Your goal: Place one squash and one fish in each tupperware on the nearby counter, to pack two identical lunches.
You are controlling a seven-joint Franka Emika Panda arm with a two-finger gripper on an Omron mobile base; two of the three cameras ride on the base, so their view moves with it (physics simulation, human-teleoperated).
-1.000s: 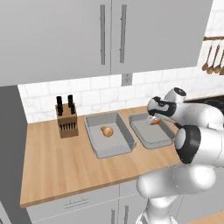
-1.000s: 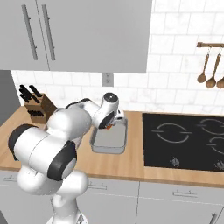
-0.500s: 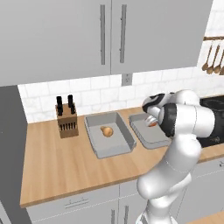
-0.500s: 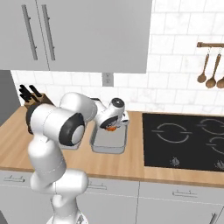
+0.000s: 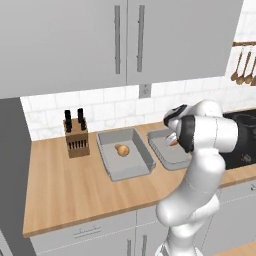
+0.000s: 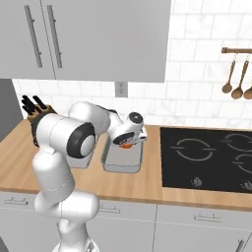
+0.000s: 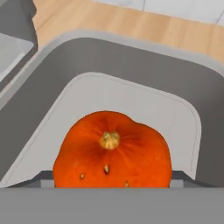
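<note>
Orange squash (image 7: pixel 111 151) sits between gripper (image 6: pixel 129 143) jaws, over right tupperware (image 7: pixel 52 78) floor near its middle. Jaws stand wide; grasped or released, cannot tell. Left tupperware (image 5: pixel 111 169) holds own squash (image 5: pixel 122 150).

A home kitchen.
Wooden counter (image 5: pixel 75 185), black cooktop (image 6: pixel 206 157), knife block (image 5: pixel 77 141), wall cabinets (image 5: pixel 100 40), hanging wooden spoons (image 6: pixel 235 78).
</note>
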